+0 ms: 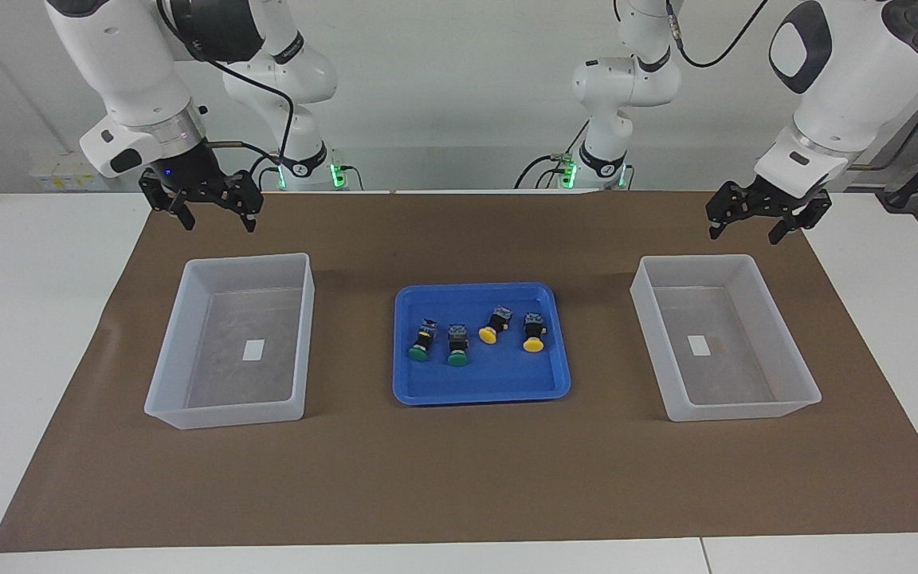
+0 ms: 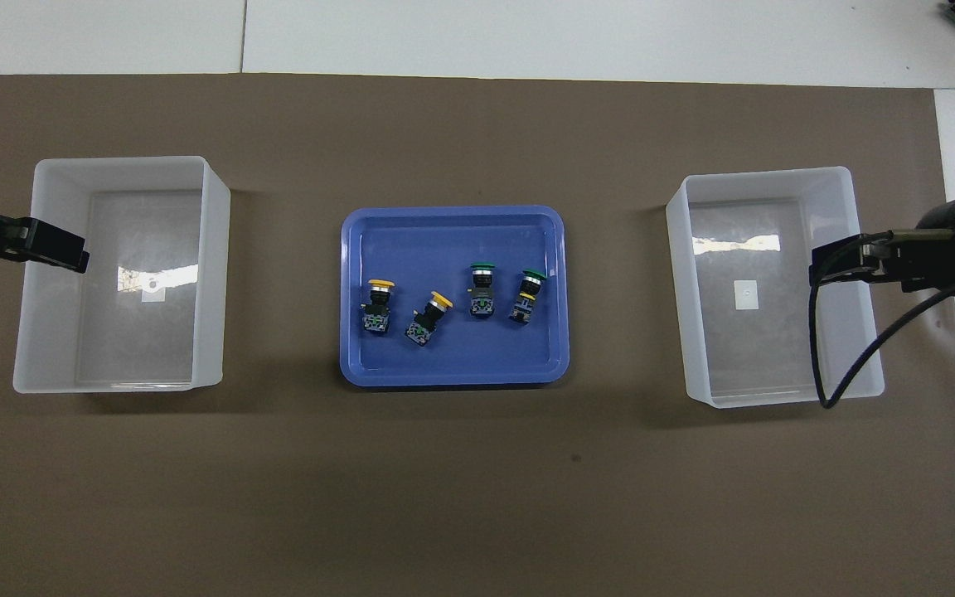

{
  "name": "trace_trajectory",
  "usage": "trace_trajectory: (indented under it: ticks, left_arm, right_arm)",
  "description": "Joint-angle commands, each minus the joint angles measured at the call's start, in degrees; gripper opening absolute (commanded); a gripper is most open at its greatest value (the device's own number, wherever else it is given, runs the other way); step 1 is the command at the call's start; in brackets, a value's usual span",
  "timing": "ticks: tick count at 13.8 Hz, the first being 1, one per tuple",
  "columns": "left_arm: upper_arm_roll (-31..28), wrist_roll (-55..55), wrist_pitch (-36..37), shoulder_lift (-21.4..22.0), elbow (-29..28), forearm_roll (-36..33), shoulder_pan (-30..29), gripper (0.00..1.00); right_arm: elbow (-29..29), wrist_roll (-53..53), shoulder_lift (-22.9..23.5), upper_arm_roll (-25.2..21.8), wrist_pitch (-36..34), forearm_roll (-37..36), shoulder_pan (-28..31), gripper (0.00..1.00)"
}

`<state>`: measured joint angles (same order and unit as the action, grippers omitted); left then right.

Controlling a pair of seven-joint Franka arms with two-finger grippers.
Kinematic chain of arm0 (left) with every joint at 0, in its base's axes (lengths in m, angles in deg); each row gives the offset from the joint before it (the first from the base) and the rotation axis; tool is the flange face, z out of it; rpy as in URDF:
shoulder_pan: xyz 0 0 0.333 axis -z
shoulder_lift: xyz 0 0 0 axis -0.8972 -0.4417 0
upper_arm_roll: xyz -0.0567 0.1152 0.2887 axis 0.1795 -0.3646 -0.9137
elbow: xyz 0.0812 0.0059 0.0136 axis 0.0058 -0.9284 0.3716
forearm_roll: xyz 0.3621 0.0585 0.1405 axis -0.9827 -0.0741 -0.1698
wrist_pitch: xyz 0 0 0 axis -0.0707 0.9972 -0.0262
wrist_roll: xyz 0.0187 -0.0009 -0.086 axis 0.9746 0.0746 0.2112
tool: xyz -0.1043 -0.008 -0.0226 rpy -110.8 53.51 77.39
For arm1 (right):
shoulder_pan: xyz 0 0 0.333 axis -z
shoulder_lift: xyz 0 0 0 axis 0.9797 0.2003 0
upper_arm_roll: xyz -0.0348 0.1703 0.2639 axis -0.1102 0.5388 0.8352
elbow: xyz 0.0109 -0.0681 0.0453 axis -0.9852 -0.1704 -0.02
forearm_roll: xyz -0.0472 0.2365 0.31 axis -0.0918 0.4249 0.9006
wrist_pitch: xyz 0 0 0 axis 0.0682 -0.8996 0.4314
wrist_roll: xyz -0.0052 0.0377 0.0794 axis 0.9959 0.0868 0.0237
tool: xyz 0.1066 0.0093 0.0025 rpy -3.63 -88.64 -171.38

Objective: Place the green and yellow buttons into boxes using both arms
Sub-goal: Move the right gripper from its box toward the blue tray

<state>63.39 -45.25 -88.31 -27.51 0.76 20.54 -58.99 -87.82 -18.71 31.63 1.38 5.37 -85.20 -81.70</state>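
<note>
You have all four buttons lying in the blue tray (image 1: pixel 481 389): the two green buttons (image 1: pixel 418 352) toward the right arm's end of the tray, the two yellow buttons (image 1: pixel 534 344) toward the left arm's. One box (image 1: pixel 229 413) sits at each end of the tray. Your right gripper (image 1: pixel 216 219) and left gripper (image 1: pixel 750 229) hang spread wide, grasping nothing, above the mat (image 1: pixel 459 478).

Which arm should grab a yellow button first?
Probably left. The yellow buttons lie in the blue tray toward the left arm's end, green ones toward the right's. Both the left gripper and right gripper hang open and empty, above the mat near the bins.
</note>
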Motion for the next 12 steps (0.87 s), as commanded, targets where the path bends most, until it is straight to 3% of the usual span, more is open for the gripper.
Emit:
trace_trajectory:
  ticks: [1, 6, 12]
  left_arm:
    - [0.18, 0.0, -1.55, 1.77, -2.14, -1.32, -0.14, 1.0]
    - [0.18, 0.0, -1.56, 1.77, -2.14, -1.32, 0.04, 1.0]
    - [0.27, -0.27, -1.64, 1.77, -2.23, -1.32, -0.41, 1.0]
  right_arm:
    - [-1.79, -1.49, -1.34, 0.18, 0.75, 1.41, 0.45, 1.0]
    - [-2.31, -0.78, -1.34, 0.26, 2.15, 1.41, 0.18, 1.0]
    - [-8.55, 5.88, -3.27, 0.62, 10.23, 1.41, -2.89, 1.0]
